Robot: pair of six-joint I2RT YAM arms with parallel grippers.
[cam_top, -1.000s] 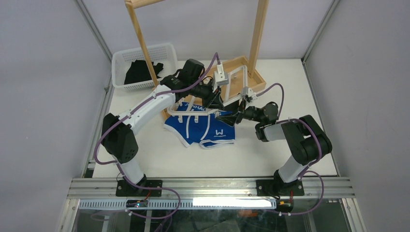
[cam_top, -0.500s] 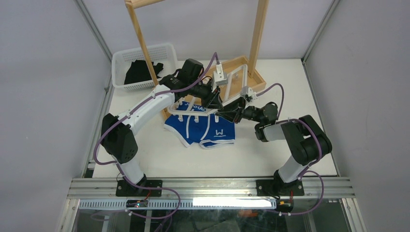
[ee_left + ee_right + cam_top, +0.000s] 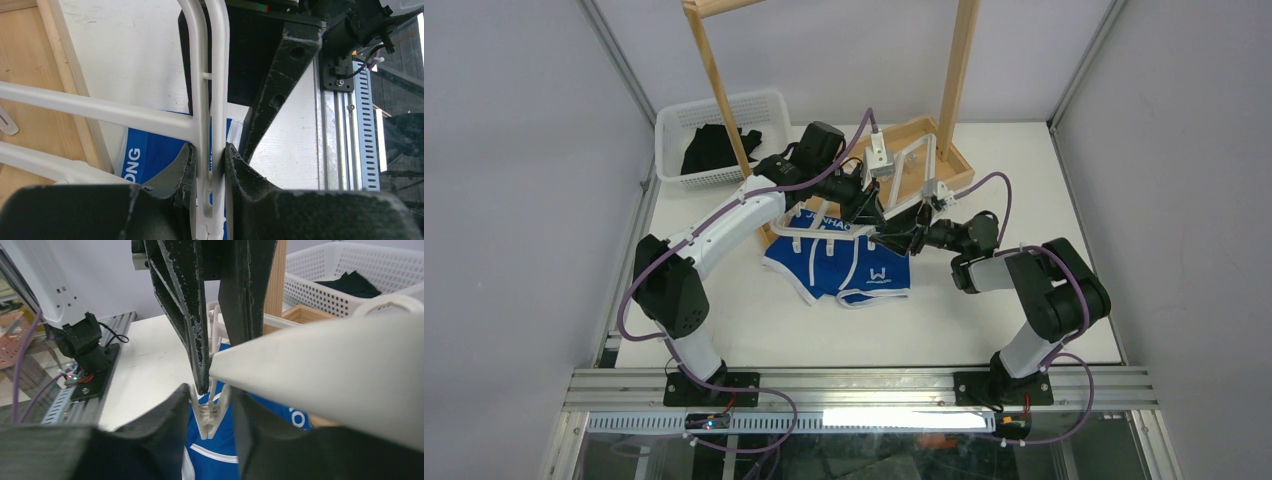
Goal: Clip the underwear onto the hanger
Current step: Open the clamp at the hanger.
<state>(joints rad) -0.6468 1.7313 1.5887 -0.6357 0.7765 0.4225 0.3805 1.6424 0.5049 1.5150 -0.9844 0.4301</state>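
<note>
The blue underwear (image 3: 844,265) lies flat on the table between the arms, its white-lettered waistband toward the back. Above it hangs the white hanger (image 3: 824,231), held by my left gripper (image 3: 869,210). In the left wrist view that gripper (image 3: 209,155) is shut on the hanger's double side bar (image 3: 210,75), with the underwear (image 3: 150,155) below. My right gripper (image 3: 210,400) is shut on a small dangling clip (image 3: 210,417), its fingers pressing the clip's two handles. The clip's tips are together, well above the underwear (image 3: 220,450) and not on the fabric.
A white basket (image 3: 714,140) with a black garment (image 3: 714,150) stands at the back left. The tall wooden rack (image 3: 724,90) rises behind the grippers, and its wooden base (image 3: 954,165) lies at the back right. The left gripper's fingers (image 3: 185,300) hang close in front of the right wrist camera.
My right gripper stayed in place at the clip and closed from open onto its handles. The left gripper kept its hold on the hanger.
</note>
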